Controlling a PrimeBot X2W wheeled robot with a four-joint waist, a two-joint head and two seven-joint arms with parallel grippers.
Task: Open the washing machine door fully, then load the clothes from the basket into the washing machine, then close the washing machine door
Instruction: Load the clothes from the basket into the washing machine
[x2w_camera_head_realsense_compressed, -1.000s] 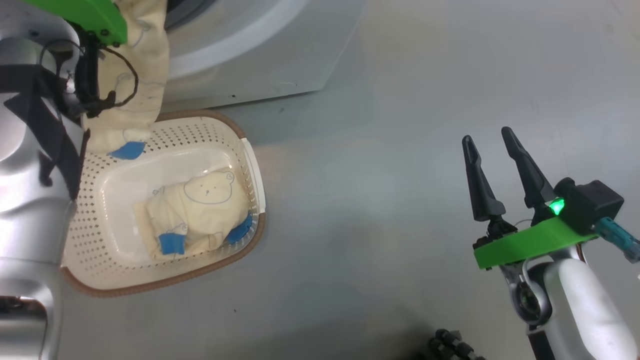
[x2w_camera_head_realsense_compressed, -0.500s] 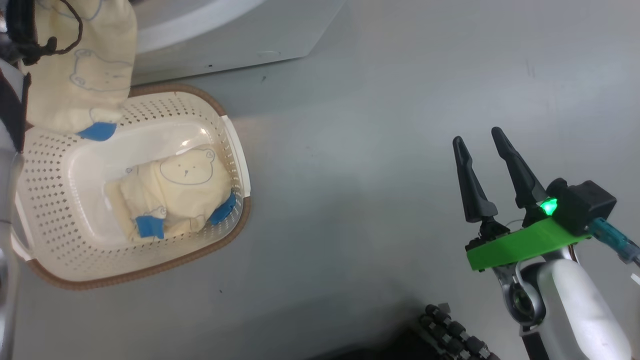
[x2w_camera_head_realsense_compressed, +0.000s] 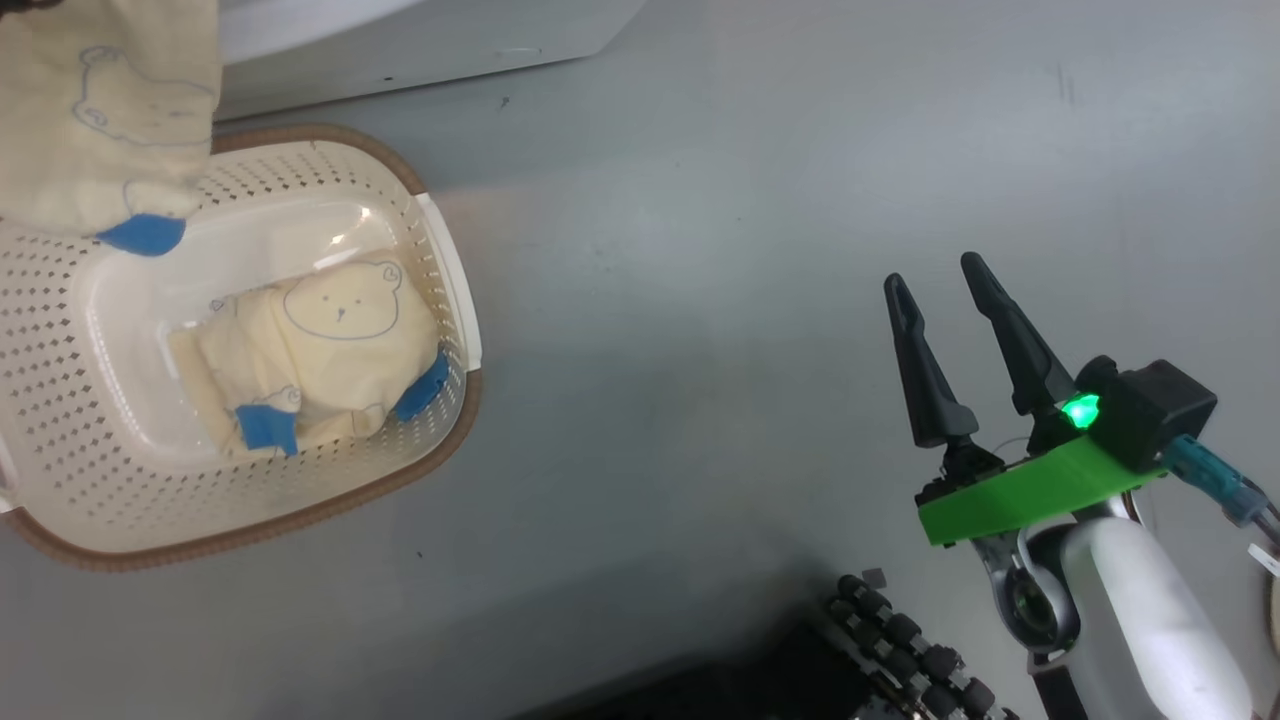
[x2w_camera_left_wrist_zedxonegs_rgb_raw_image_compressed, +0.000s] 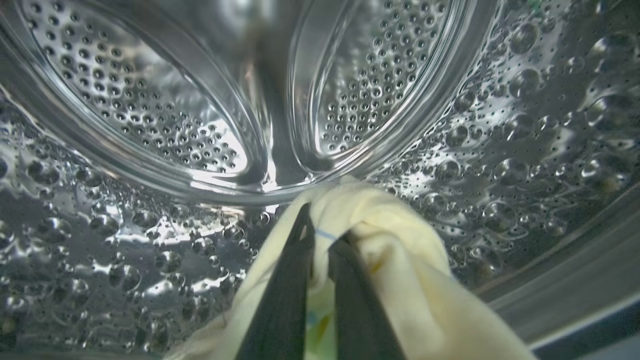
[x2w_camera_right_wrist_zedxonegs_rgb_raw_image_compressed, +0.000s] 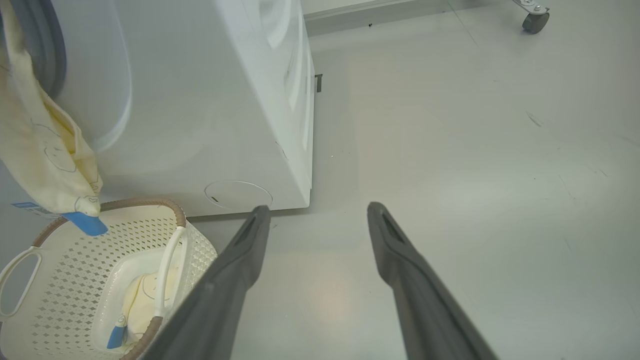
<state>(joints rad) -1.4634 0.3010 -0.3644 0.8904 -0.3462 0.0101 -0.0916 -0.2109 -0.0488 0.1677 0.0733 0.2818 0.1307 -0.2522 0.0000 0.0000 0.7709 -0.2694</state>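
My left gripper (x2w_camera_left_wrist_zedxonegs_rgb_raw_image_compressed: 322, 225) is shut on a cream-yellow garment (x2w_camera_left_wrist_zedxonegs_rgb_raw_image_compressed: 400, 250) and reaches into the washing machine's steel drum (x2w_camera_left_wrist_zedxonegs_rgb_raw_image_compressed: 150, 100). The rest of that garment (x2w_camera_right_wrist_zedxonegs_rgb_raw_image_compressed: 45, 150) hangs out of the machine's opening, down its white front (x2w_camera_right_wrist_zedxonegs_rgb_raw_image_compressed: 200, 100), with a blue trim just above the basket (x2w_camera_right_wrist_zedxonegs_rgb_raw_image_compressed: 75, 280). In the head view the hanging garment (x2w_camera_head_realsense_compressed: 110, 110) is at the top left, over the basket's rim (x2w_camera_head_realsense_compressed: 440, 250). Another folded garment (x2w_camera_head_realsense_compressed: 320, 360) lies on the basket floor. My right gripper (x2w_camera_head_realsense_compressed: 940, 280) is open and empty above the floor, far right of the basket. The washing machine door is out of view.
Bare grey floor (x2w_camera_head_realsense_compressed: 700, 350) stretches between the basket and my right gripper. A dark ribbed part (x2w_camera_head_realsense_compressed: 900, 640) lies at the lower edge of the head view. A caster wheel (x2w_camera_right_wrist_zedxonegs_rgb_raw_image_compressed: 532, 20) stands far behind the washing machine's right side.
The head camera has shifted, so basket and washer sit further left and up and my left arm has left that view. The hanging garment has drifted slightly left over the basket. My right gripper stays open.
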